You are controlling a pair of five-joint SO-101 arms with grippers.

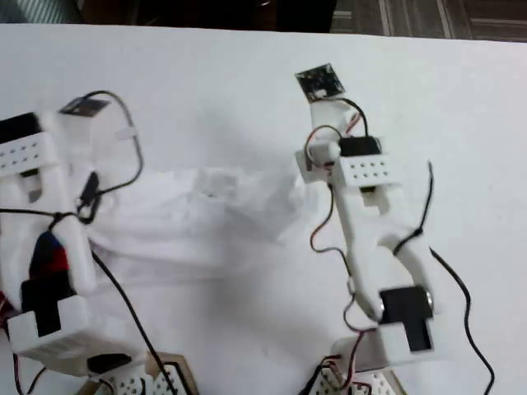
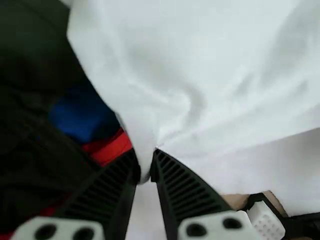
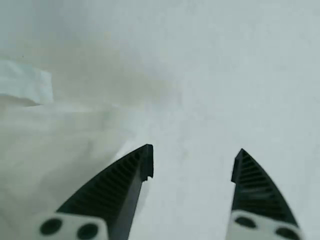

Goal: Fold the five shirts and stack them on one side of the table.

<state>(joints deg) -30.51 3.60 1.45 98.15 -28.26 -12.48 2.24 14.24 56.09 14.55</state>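
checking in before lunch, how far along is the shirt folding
Done: at most a dark red-and-blue garment next to the left gripper; folded or not, cannot tell. In hand: that gripper pinches the crumpled white shirt; right gripper open at its edge. Left: folding it, stacking.

White table (image 1: 206, 74), dark floor (image 1: 206, 10) beyond its far edge (paler at one corner)

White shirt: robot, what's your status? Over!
Left gripper shut on white shirt, rumpled, not folded. Right gripper open at its edge. Dark cloth next to left gripper.
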